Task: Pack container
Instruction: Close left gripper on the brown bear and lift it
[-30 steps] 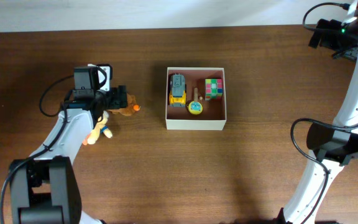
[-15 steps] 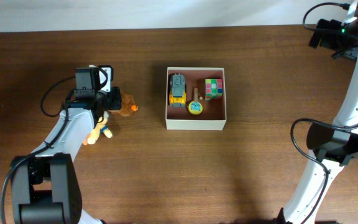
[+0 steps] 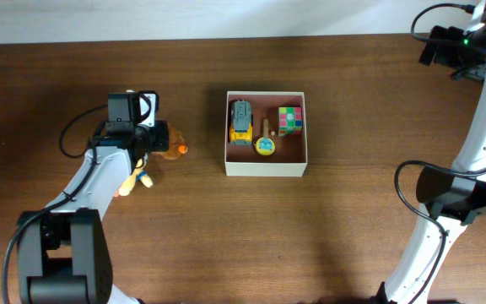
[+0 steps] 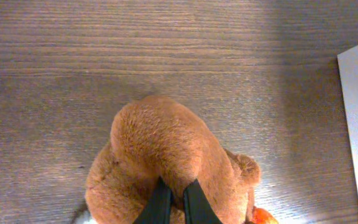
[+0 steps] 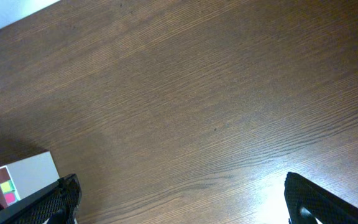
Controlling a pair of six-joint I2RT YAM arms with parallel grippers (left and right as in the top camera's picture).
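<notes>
Left station: my left gripper (image 4: pixel 176 183) is pinched nearly shut into the fur of a brown plush toy (image 4: pixel 160 143), with the two fingers sunk into its back. From overhead a separate pale yellow toy lies at the near left, partly under the arm, and the brown toy's body shows just right of the jaws. I cannot tell whether it is clear of the table (image 3: pixel 74 67).

Centre: the container (image 3: pixel 264 168) lies directly to the right of the gripped toy, apart from it across a strip of bare wood. Its white wall shows at the right edge of the left wrist view. Along its far and middle part sit a yellow toy truck (image 3: pixel 241 122) and a colour cube, and in its near half a small round yellow piece (image 3: pixel 265 147). The near half of the floor looks only partly free.

Right station: my right gripper (image 5: pixel 179 186) stands wide open with nothing between its fingers, at the far right corner, well away from everything.

Finding: the left arm is the nearer one, and the carry I judge to be due runs straight right, into the near half.
</notes>
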